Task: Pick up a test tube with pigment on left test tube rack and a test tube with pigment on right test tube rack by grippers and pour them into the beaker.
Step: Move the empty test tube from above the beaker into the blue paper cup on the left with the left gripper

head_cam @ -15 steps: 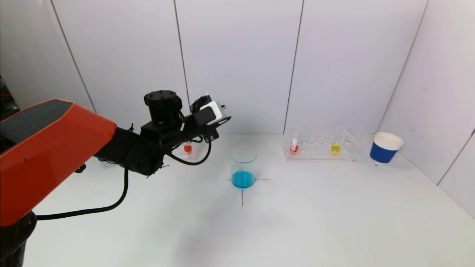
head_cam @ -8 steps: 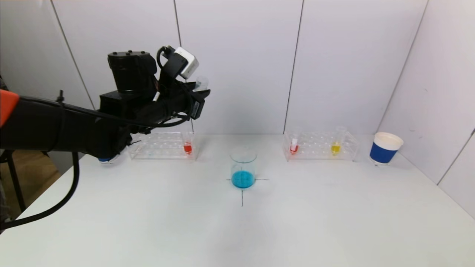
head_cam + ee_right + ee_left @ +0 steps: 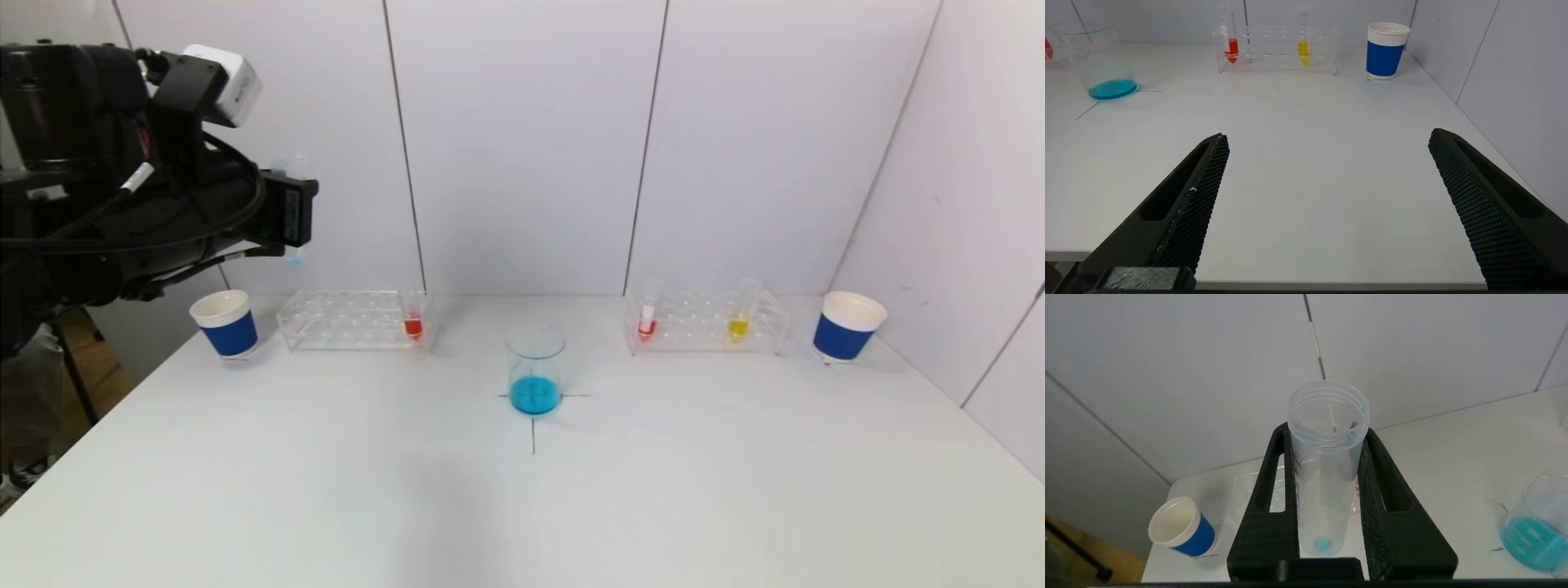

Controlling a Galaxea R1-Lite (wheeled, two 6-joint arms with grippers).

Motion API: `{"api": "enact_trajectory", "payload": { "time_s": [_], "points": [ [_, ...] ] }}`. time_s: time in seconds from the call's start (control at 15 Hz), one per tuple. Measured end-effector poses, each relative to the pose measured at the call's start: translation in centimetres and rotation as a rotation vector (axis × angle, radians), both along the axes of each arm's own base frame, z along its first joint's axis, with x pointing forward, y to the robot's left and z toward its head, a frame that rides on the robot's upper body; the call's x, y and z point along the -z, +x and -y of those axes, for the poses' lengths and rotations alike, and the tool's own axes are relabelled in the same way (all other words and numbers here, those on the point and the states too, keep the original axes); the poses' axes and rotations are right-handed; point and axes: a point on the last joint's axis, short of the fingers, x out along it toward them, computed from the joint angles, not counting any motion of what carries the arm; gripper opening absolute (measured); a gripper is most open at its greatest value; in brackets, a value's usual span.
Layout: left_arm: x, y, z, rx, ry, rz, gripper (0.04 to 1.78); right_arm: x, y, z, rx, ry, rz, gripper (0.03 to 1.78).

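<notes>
Blue liquid is seen in the beaker (image 3: 535, 366) at the middle of the tabletop (image 3: 522, 506). A nearly drained tube (image 3: 1327, 465), a blue drop at its tip, is clamped upright in the left claw (image 3: 1327, 490), raised high above the left rack (image 3: 353, 320) and cup (image 3: 225, 323). The right claw (image 3: 1327, 204) is spread wide, raised above the tabletop's front edge, well apart from the right rack (image 3: 707, 322).

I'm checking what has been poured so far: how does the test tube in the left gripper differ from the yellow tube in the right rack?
The held tube is almost empty, with only a blue trace at its tip; the yellow tube still holds pigment. The held tube is clamped in the left gripper, raised above the table; the yellow tube stands in the right rack. The held tube is off to the left; the yellow one sits right of the beaker. Both are clear, uncapped and upright.
</notes>
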Motion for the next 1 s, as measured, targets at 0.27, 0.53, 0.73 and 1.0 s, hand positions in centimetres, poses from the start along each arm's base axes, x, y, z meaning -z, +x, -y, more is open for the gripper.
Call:
{"api": "enact_trajectory", "payload": {
  "time_s": [0.27, 0.53, 0.73, 1.0],
  "points": [
    [0.9, -2.1, -3.8, -0.135, -0.056, -0.024, 0.44, 0.0, 0.0, 0.0, 0.0, 0.0, 0.0, 1.77],
    [2.0, -2.3, -6.6, -0.243, -0.144, -0.047, 0.44, 0.0, 0.0, 0.0, 0.0, 0.0, 0.0, 1.77],
    [3.0, -1.1, -7.6, -0.288, -0.187, -0.074, 0.44, 0.0, 0.0, 0.0, 0.0, 0.0, 0.0, 1.77],
    [4.6, 2.2, -9.6, -0.332, -0.209, -0.037, 0.44, 0.0, 0.0, 0.0, 0.0, 0.0, 0.0, 1.77]
  ]
}}
